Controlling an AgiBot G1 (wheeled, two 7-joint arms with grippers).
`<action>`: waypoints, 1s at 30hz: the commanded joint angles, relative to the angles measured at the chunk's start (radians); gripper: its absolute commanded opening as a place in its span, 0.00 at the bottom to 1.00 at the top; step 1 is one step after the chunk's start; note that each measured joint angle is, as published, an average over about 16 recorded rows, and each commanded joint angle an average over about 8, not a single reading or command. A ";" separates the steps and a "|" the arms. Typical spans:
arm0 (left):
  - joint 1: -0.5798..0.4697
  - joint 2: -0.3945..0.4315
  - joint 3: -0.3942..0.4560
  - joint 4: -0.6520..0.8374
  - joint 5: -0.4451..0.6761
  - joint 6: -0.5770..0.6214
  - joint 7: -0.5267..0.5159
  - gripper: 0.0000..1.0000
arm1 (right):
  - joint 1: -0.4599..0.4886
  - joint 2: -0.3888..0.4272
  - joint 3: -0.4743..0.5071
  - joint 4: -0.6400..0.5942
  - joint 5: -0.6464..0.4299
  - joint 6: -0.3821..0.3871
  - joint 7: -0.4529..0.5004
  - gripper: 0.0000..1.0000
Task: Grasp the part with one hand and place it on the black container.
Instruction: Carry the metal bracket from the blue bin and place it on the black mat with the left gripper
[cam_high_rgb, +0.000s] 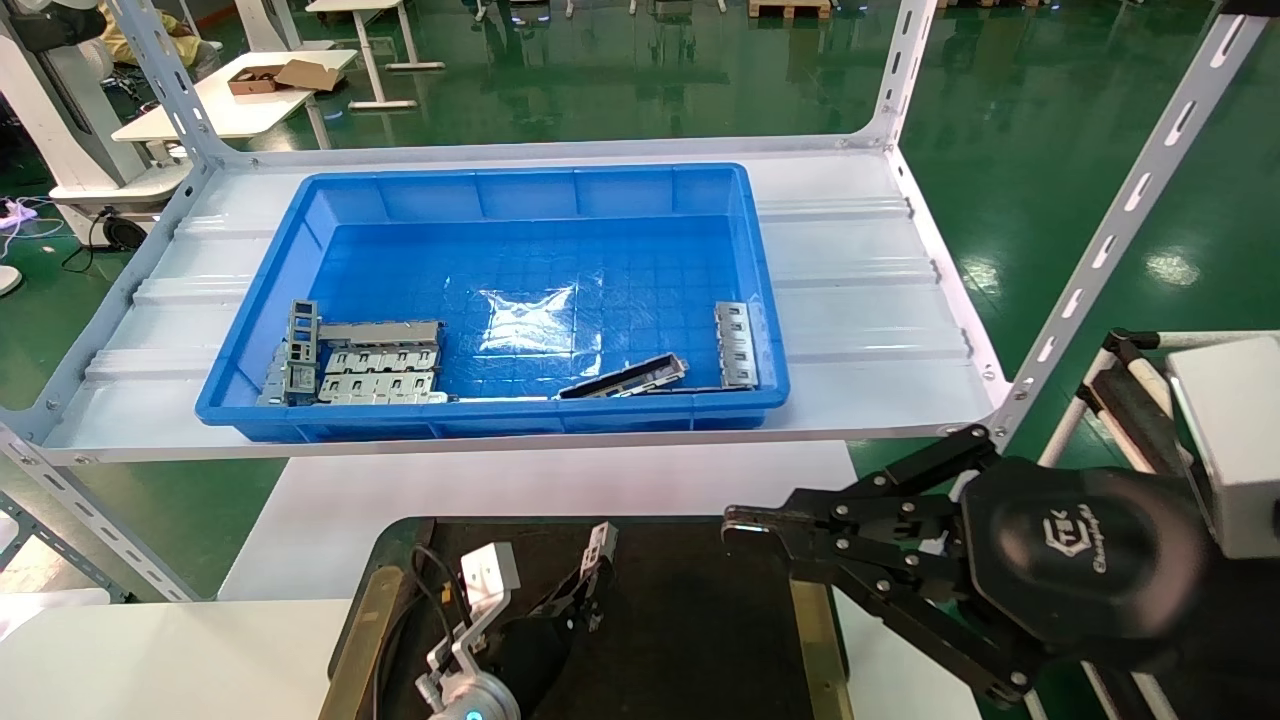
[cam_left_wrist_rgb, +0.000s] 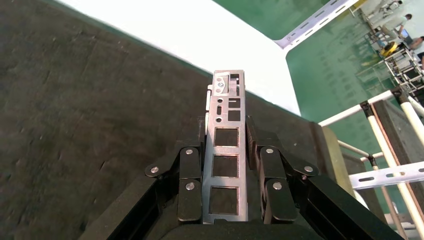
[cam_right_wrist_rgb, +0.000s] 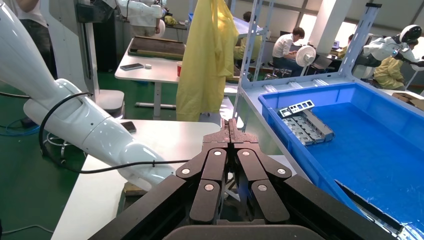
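My left hand (cam_left_wrist_rgb: 227, 187) clamps the small silver-grey windowed sheet-metal part (cam_left_wrist_rgb: 226, 155) over the wide flat black felt container (cam_high_rgb: 690, 600), low in the frame: grasp done, release pending. Right hand (cam_right_wrist_rgb: 230, 131) pinched empty.

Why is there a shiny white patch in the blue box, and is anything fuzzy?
Head view: ceiling lights glare off a clear plastic bag in the blue bin. Left wrist view: the part in the left pincer looks sharp, while the black container at the side looks smeared. Right wrist view: the shut right pincer is sharp.

left gripper (cam_high_rgb: 590, 575) holding part (cam_high_rgb: 601, 545), black container (cam_high_rgb: 700, 620)
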 joint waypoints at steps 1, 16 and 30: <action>0.005 0.003 0.005 0.001 -0.008 -0.013 -0.001 0.00 | 0.000 0.000 0.000 0.000 0.000 0.000 0.000 0.00; -0.011 0.014 0.074 0.045 -0.112 -0.067 0.012 0.24 | 0.000 0.000 0.000 0.000 0.000 0.000 0.000 0.31; -0.033 0.014 0.152 0.054 -0.235 -0.126 0.052 1.00 | 0.000 0.000 -0.001 0.000 0.000 0.000 0.000 1.00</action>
